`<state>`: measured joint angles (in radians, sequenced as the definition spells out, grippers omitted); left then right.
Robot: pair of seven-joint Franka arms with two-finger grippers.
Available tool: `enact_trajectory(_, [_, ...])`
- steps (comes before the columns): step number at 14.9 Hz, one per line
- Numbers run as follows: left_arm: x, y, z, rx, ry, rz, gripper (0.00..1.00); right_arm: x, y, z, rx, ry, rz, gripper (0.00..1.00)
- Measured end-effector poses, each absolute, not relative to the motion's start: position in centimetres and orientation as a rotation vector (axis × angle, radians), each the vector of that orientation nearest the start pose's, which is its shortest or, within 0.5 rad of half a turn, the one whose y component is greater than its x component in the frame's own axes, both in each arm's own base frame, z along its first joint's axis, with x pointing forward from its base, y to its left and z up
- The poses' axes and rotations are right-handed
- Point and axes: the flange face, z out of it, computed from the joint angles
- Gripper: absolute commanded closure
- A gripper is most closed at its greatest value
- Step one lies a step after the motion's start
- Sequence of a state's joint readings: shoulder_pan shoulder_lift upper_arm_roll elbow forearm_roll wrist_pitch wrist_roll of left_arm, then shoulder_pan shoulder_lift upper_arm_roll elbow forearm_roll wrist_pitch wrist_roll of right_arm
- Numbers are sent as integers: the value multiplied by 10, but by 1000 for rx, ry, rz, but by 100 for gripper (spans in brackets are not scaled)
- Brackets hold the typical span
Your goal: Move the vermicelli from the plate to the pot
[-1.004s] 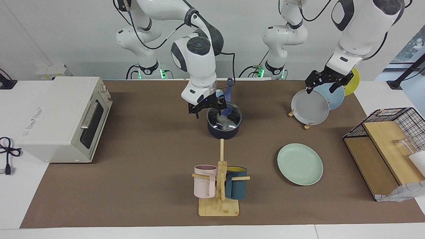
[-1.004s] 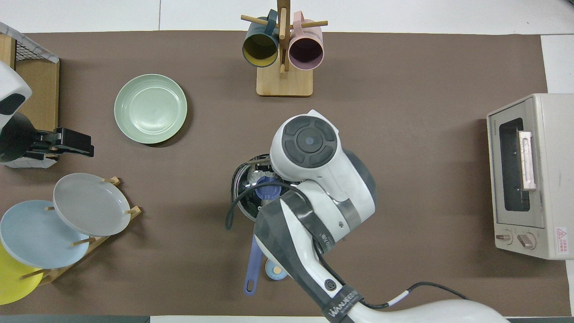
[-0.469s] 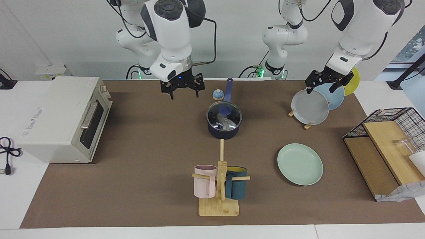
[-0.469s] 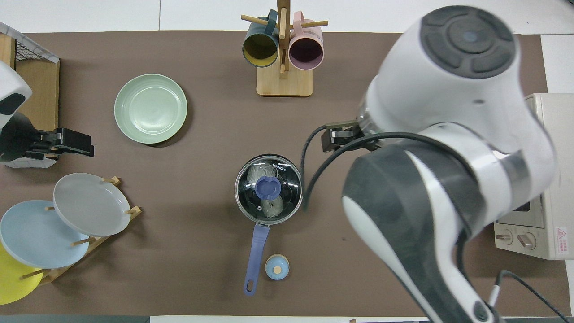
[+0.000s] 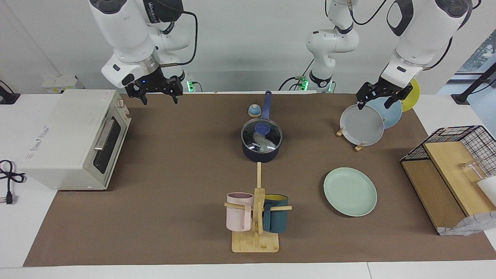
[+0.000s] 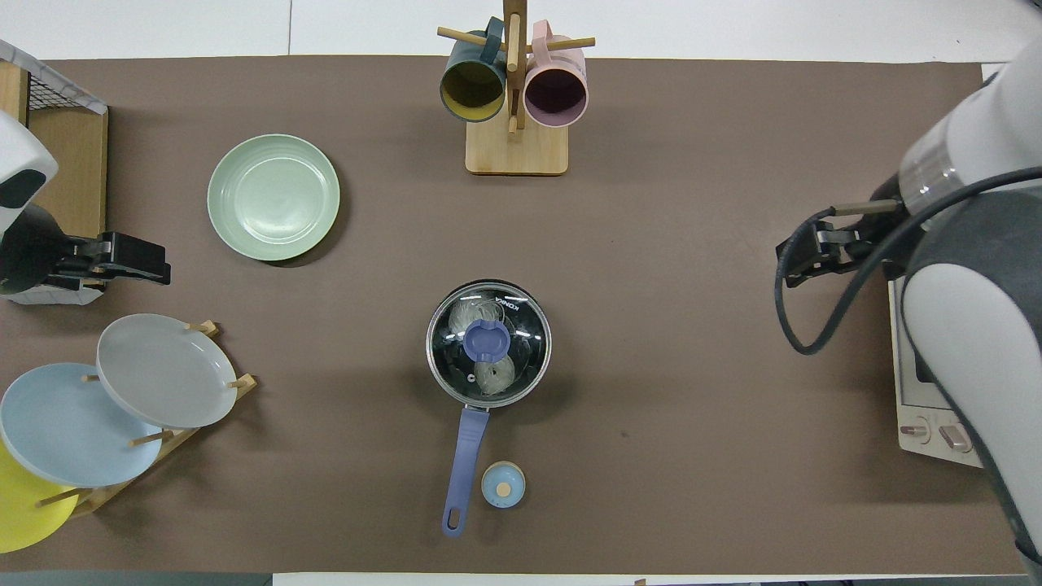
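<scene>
The dark navy pot [image 5: 260, 152] stands mid-table with its long blue handle [image 5: 266, 102] pointing toward the robots. A glass lid with a blue knob [image 5: 263, 128] sits on it. Pale vermicelli [image 5: 264, 145] shows through the lid, also in the overhead view [image 6: 496, 372]. The mint-green plate [image 5: 350, 191] lies bare, farther from the robots than the pot, toward the left arm's end. My right gripper [image 5: 157, 101] is open and empty, raised over the mat beside the toaster oven. My left gripper [image 5: 374, 105] is open and empty, waiting over the plate rack.
A toaster oven [image 5: 73, 137] stands at the right arm's end. A rack holds grey [image 5: 362, 124], light blue and yellow plates. A mug tree [image 5: 256, 217] carries pink and teal mugs. A small blue round piece [image 5: 254, 111] lies beside the pot handle. A wire basket [image 5: 451, 170] stands at the left arm's end.
My right gripper has left the pot, risen and swung toward the toaster oven. The lid now rests on the pot. The left arm has not moved.
</scene>
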<state>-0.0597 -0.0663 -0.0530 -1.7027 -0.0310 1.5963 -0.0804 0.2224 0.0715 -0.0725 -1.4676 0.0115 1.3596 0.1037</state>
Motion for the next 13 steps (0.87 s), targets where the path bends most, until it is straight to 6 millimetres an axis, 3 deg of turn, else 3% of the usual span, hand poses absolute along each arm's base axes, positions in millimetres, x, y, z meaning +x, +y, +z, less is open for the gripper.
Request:
enact_trajectory(4, [530, -64, 600, -3164, 49, 68, 0, 527, 55, 602, -3142, -149, 236, 0])
enact_trajectory(8, [530, -64, 600, -3164, 49, 68, 0, 531, 29, 598, -3163, -201, 155, 0])
enact_trajectory(13, [530, -64, 600, -3164, 49, 68, 0, 538, 23, 589, -3176, -188, 183, 0])
